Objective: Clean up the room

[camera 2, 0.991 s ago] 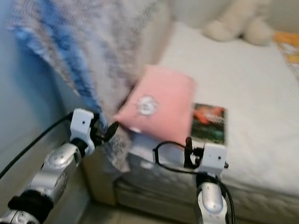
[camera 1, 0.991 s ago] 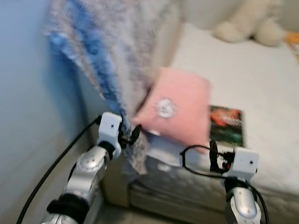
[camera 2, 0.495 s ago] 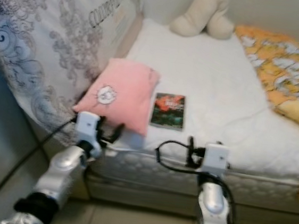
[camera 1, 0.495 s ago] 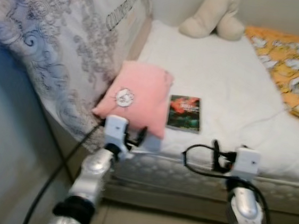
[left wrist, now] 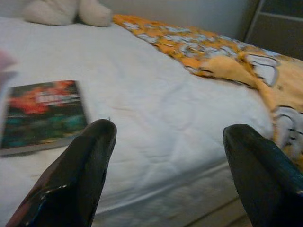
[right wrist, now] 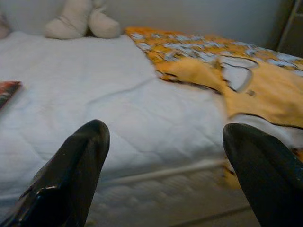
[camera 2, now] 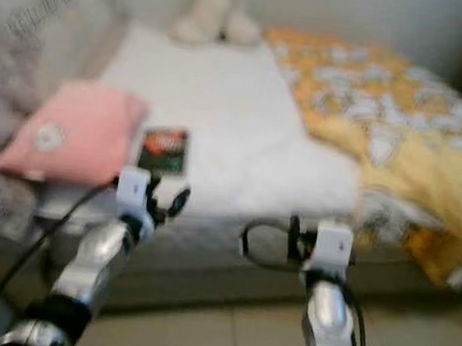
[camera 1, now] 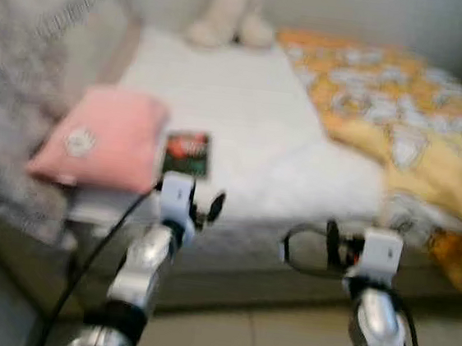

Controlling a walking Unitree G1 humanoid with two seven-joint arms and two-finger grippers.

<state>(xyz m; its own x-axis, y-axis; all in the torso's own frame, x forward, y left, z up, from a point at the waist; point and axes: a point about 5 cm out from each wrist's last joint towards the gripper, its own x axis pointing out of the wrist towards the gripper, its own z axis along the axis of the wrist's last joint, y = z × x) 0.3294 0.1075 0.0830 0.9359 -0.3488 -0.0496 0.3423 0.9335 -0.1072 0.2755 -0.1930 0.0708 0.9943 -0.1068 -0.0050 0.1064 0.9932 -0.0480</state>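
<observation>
A bed with a white mattress [camera 1: 245, 117] lies before me. A pink pillow [camera 1: 102, 139] sits near its left front corner, with a dark book [camera 1: 187, 154] beside it. An orange and yellow blanket [camera 1: 393, 124] is bunched on the right half and hangs over the front edge. A cream soft toy [camera 1: 231, 12] rests at the far end. My left gripper [left wrist: 165, 165] is open and empty, held in front of the bed edge near the book [left wrist: 42, 113]. My right gripper [right wrist: 165, 165] is open and empty, facing the mattress front and the blanket [right wrist: 236, 80].
A patterned grey cloth [camera 1: 28, 61] covers the far left side beside the pillow. Tiled floor [camera 1: 246, 340] runs along the bed's front under my arms. A dark piece of furniture [left wrist: 279, 23] stands past the far right of the bed.
The view has swung to the right: the blanket now takes up the right side and the patterned cloth has slid to the left edge. Both grippers stay open in front of the bed.
</observation>
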